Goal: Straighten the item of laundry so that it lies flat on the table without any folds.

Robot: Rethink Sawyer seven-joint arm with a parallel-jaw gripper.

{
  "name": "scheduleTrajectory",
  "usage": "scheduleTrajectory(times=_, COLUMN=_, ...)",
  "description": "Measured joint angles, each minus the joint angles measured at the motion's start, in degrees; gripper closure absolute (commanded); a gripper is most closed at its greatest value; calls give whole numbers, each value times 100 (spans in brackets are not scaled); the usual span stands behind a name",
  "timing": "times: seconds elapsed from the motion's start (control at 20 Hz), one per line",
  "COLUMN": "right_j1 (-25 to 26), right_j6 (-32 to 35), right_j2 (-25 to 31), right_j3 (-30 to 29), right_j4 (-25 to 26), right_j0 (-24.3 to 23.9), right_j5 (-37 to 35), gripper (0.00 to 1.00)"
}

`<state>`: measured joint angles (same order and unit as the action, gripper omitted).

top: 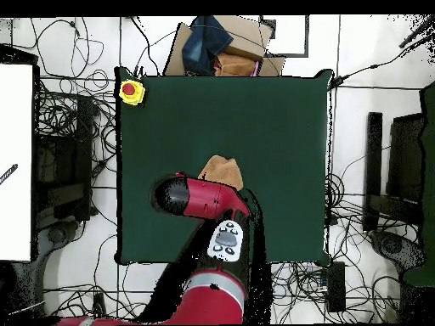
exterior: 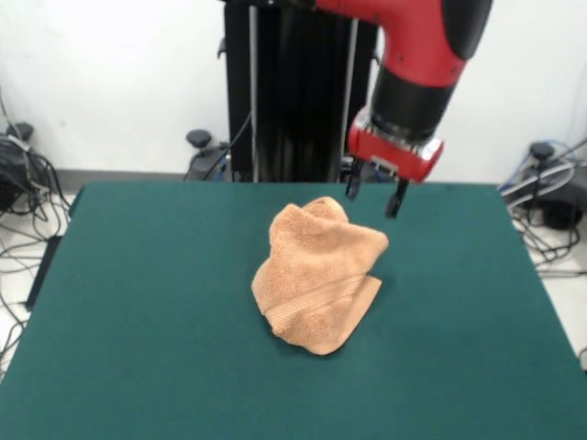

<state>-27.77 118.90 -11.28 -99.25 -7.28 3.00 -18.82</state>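
The towel (exterior: pixel 316 275) is sitting in a crumpled, folded heap on the green desk (exterior: pixel 138 321), just below the claw (exterior: pixel 376 194) and a little toward the camera side. Its high bunched top is lying nearest the claw. The claw is hanging above it, released, holding nothing, so I judge it needs to go down.

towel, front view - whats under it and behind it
The towel lies crumpled on the green table; whatever is beneath its folds is hidden. Behind it the open gripper hangs above the table, with the black pedestal further back.
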Motion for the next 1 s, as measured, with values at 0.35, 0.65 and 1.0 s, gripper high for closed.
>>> scheduleTrajectory(times=0.35, right_j1=693, right_j6=0, right_j2=-11, right_j3=432, right_j4=-72, right_j0=-112, right_j5=1204, gripper=0)
scheduleTrajectory(times=0.65, right_j1=1231, right_j6=0, right_j2=15, right_j3=768, right_j4=-136, right_j0=-310, right_j5=1481, gripper=0)
scheduleTrajectory(times=1.0, right_j1=1646, right_j6=0, right_j2=17, right_j3=1102, right_j4=-202, right_j0=-248, right_j5=1384, gripper=0)
